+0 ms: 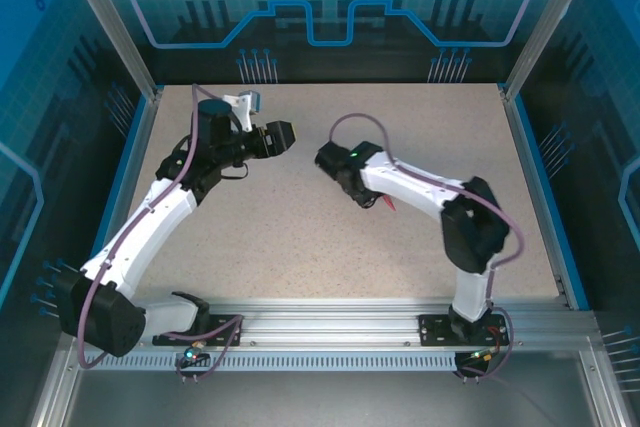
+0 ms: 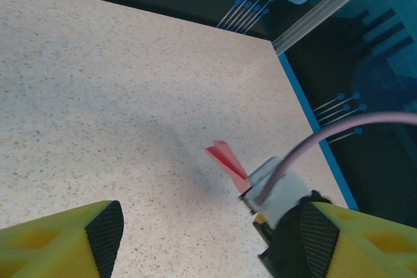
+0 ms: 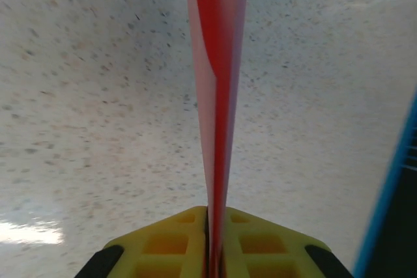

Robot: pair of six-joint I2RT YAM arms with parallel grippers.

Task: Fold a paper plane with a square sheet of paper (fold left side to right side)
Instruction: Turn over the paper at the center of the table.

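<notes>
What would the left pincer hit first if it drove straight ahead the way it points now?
Most likely the folded red paper sticking out of the shut right pincer, or that arm's wrist right beside it. The left pincer is open, with bare table between. Depth is unclear, so take this as tentative.

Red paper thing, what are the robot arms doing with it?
The right gripper is shut on the slim, pointed, pink-red folded paper plane. It pinches the plane by one end, and the rest sticks out over the speckled beige table. The left gripper is close by with its yellow fingers wide open and nothing in them. The paper looks already folded narrow, so right now only the right arm has it.
</notes>
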